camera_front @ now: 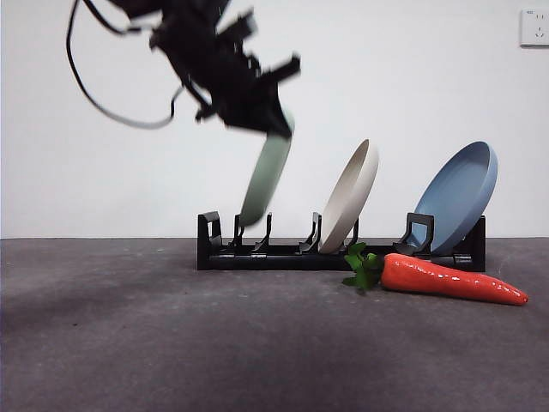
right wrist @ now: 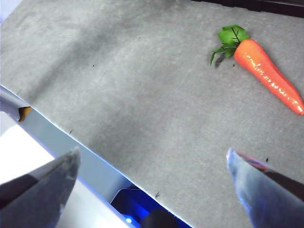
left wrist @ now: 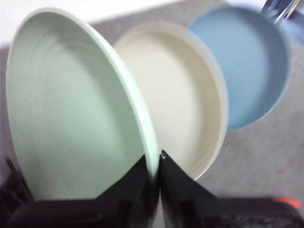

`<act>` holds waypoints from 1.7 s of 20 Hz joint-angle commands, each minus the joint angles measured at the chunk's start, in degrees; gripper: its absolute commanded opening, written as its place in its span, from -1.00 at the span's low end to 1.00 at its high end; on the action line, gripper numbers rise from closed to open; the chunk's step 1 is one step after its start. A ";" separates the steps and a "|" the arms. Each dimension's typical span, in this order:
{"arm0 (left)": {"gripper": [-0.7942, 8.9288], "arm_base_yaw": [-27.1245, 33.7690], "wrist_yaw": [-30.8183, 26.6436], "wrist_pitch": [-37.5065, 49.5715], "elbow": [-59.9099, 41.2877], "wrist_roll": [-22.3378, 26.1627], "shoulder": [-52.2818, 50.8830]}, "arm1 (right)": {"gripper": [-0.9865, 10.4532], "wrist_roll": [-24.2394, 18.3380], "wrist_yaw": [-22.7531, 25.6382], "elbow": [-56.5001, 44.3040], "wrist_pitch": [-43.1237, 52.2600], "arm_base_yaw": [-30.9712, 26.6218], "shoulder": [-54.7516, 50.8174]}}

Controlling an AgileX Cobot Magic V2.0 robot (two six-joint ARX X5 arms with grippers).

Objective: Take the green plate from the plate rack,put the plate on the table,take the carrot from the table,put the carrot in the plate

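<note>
Rim of the green plate pinched by the left hand to clear the rack; right hand waits, wide open, empty.

Carrot lies before the plate rack, rightward

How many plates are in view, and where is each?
3, all at the plate rack: green plate at one end, clamped by the left pincer; cream plate mid-rack; blue plate at the carrot's end.
</note>
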 commanded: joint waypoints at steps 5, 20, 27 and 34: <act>-0.85 -1.42 -0.33 -13.38 0.76 9.16 -14.29 | 0.27 0.37 -0.13 0.22 0.15 0.11 -0.02; -0.85 -31.67 -34.23 -29.38 -24.48 19.08 -20.96 | 0.27 0.81 -0.15 0.22 1.03 0.11 -0.02; -0.85 -33.94 -41.77 -12.59 -37.46 19.26 -14.45 | 0.27 0.79 -0.13 0.22 1.05 0.11 -0.02; -0.83 -36.09 -40.81 -8.63 -37.46 17.53 -7.65 | 0.27 0.76 -0.09 0.22 1.29 0.11 0.59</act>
